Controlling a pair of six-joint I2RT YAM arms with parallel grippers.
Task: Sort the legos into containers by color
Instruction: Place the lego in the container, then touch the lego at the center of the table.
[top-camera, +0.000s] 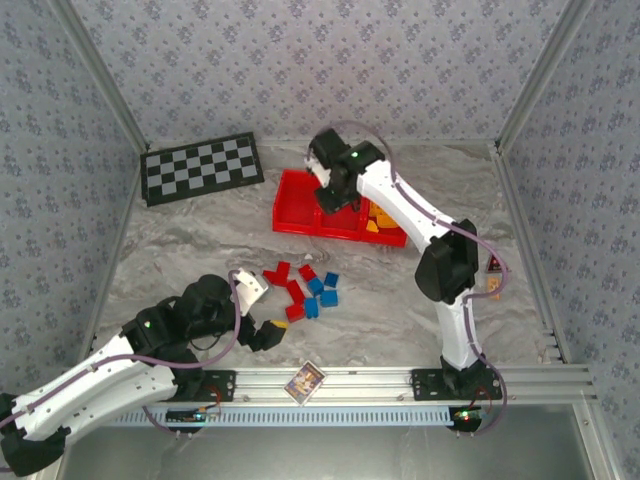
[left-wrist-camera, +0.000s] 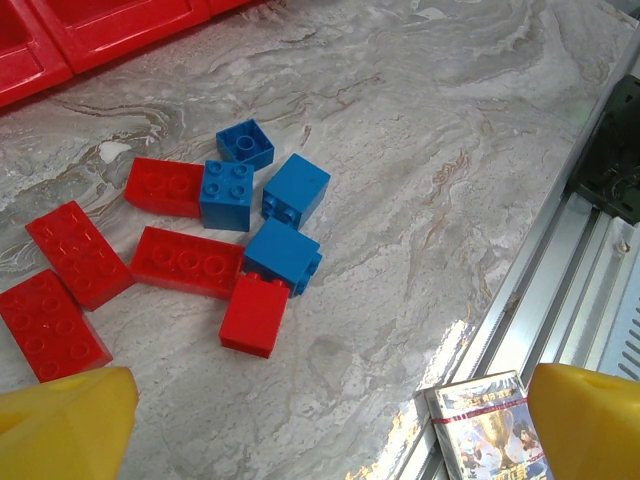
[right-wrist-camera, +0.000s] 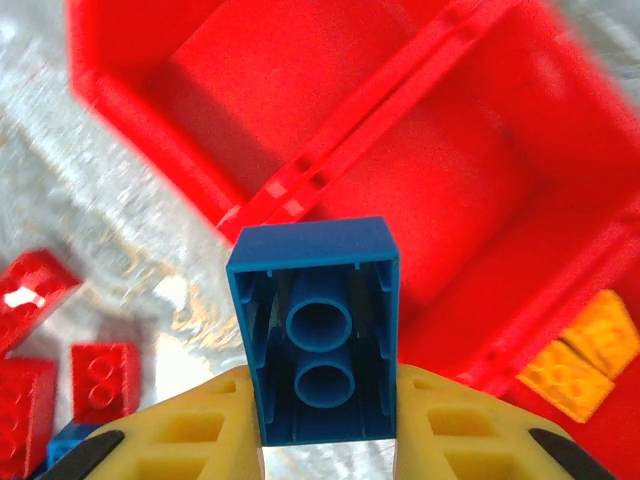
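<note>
My right gripper (right-wrist-camera: 325, 425) is shut on a blue lego (right-wrist-camera: 315, 330), hollow underside facing the camera, held above the divider between the left and middle compartments of the red tray (right-wrist-camera: 300, 185). Both those compartments look empty; orange legos (right-wrist-camera: 585, 360) lie in the right one. In the top view that gripper (top-camera: 330, 192) hangs over the tray (top-camera: 292, 208). My left gripper (left-wrist-camera: 325, 430) is open, nothing between its yellow fingers (left-wrist-camera: 60, 425), just short of a cluster of red legos (left-wrist-camera: 185, 262) and blue legos (left-wrist-camera: 285, 255) on the table (top-camera: 305, 288).
A printed card (left-wrist-camera: 490, 425) lies on the aluminium rail (top-camera: 400, 380) at the near edge, close to my left gripper (top-camera: 270, 330). A checkerboard mat (top-camera: 203, 168) lies at the back left. Metal frame posts and patterned walls enclose the marble table.
</note>
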